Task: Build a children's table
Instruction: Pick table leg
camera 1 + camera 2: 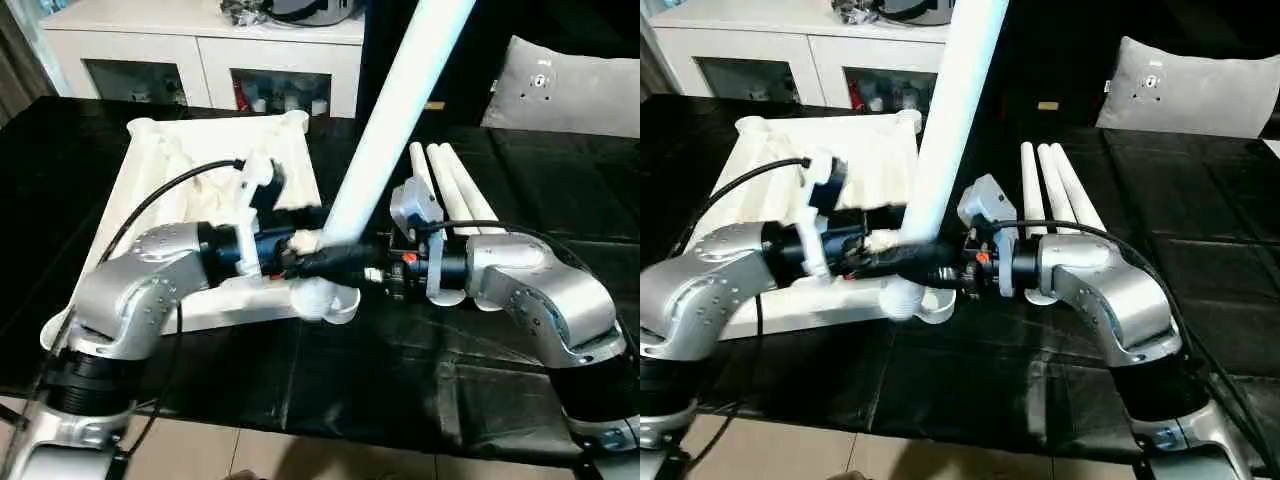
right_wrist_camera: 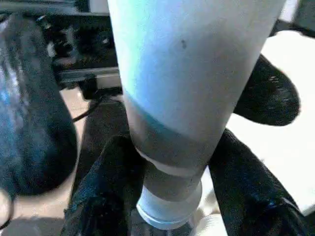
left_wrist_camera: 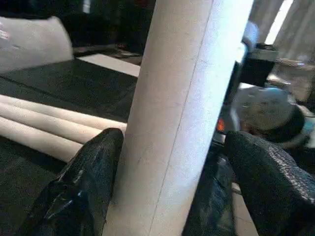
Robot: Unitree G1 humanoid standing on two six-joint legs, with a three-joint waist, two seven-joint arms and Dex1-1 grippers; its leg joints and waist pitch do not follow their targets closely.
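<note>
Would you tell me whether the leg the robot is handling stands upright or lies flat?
Roughly upright, leaning slightly: the leg is held steeply in the air, unlike the three spare legs lying flat.

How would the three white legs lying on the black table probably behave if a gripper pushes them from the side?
The three spare legs are round, smooth tubes lying side by side on the flat black table, so they would probably roll. They look stiff, hollow and light. Being tapered, they may roll in a curve.
</note>
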